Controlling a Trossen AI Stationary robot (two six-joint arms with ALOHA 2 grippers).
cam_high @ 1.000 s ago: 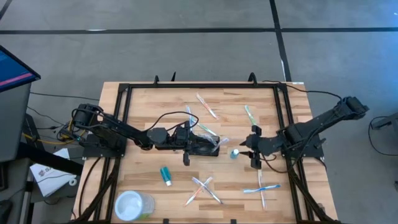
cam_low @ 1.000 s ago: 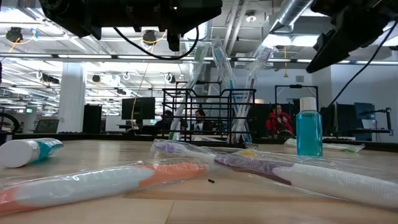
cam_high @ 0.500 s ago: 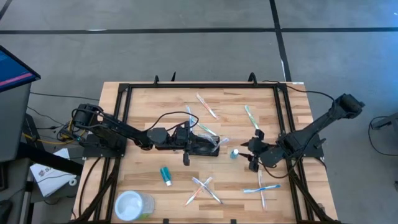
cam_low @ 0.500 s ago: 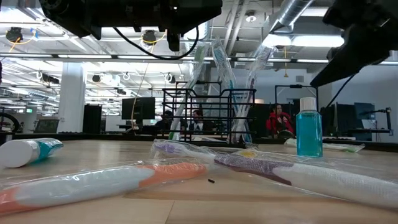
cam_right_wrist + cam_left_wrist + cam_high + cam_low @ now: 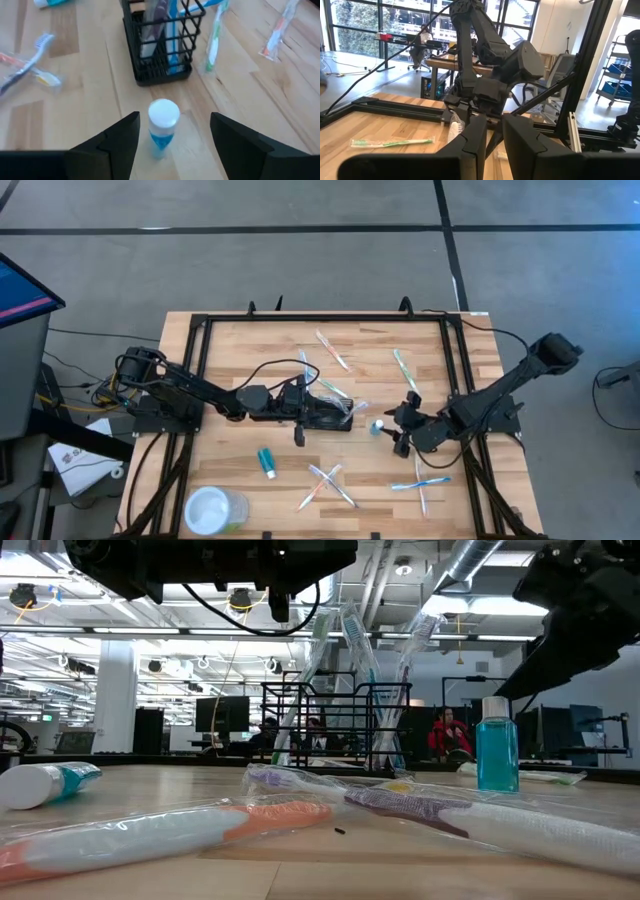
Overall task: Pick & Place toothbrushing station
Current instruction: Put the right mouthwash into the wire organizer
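The toothbrushing station, a black wire-mesh caddy, stands on its base mid-table. Several toothbrushes stick up out of it. My left gripper hovers level just above the caddy's left end. Its fingers are only narrowly apart and nothing shows between them. A small blue bottle with a white cap stands upright to the right of the caddy. My right gripper is open and slants down at the bottle from the table's right. One finger stands on either side of the bottle and neither touches it.
Wrapped toothbrushes lie crossed near the front, at the front right and at the back. A toothpaste tube and a clear cup are at the front left. A black frame rims the table. People sit in the room behind.
My right gripper has come down, closing on the blue bottle, and has tipped further downward. The bottle, the caddy and my left arm have kept still.
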